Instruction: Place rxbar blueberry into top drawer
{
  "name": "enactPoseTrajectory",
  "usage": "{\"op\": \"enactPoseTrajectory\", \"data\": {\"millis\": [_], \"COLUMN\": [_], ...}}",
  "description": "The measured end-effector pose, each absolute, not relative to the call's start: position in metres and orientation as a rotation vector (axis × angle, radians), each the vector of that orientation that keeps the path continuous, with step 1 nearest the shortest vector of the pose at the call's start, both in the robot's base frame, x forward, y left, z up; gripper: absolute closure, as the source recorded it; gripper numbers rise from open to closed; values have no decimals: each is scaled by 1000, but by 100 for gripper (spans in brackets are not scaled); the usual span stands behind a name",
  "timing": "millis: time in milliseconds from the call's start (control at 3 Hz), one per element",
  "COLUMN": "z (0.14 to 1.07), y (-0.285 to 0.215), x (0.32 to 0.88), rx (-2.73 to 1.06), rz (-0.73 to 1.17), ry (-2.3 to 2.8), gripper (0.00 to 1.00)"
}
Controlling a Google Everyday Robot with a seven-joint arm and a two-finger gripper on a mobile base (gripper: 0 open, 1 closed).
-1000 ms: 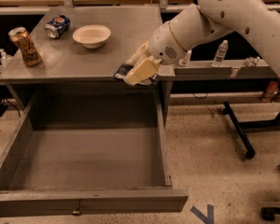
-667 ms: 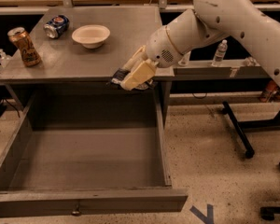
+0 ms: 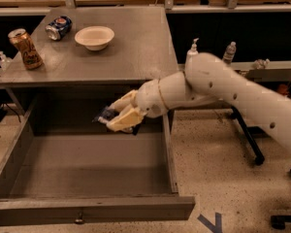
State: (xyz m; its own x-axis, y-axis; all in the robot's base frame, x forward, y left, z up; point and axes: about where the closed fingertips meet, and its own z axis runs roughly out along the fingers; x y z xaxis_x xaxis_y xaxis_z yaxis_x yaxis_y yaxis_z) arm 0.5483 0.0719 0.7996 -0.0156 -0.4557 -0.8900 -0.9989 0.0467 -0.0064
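Currently, camera view, the only one: the top drawer [image 3: 87,166] is pulled fully out toward the near side, its grey floor bare, its front panel with a small knob [image 3: 79,220] nearest the camera; the white arm [image 3: 223,89] reaches in from the right, below the desk top [image 3: 136,52]. The gripper [image 3: 115,118] hangs over the far part of the drawer opening, right of centre, just under the desk's front edge; its pale fingers [image 3: 125,124] are closed down on the rxbar blueberry [image 3: 104,114], pinching it near its middle; the dark wrapper sticks out on both sides of the fingertips, clear of the drawer floor.

On the desk top, well apart from the work: a white bowl [image 3: 94,37], a blue soda can [image 3: 58,27] lying on its side, and a brown can [image 3: 25,48] upright at the left.

Handling, as judgement: the bar looks light and flat, with a slick foil-type wrapper; moderately stiff, though the unsupported end may droop. An end pinch would invite swivel or slip; a grip across the flat faces nearer the middle holds truer. Not fragile; a short drop onto the floor should do no harm, though the bar may slide on metal.
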Motion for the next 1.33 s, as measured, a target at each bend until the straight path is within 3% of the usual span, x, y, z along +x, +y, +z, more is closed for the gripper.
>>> {"op": "enactPoseTrajectory", "data": {"millis": [333, 667, 1333], "z": [718, 652, 640], "y": [120, 155, 165], "x": [511, 480, 472], "rx": [-1556, -1627, -1638], "rz": [984, 992, 997], "ry": [1581, 1647, 1665], "gripper": [83, 59, 13]}}
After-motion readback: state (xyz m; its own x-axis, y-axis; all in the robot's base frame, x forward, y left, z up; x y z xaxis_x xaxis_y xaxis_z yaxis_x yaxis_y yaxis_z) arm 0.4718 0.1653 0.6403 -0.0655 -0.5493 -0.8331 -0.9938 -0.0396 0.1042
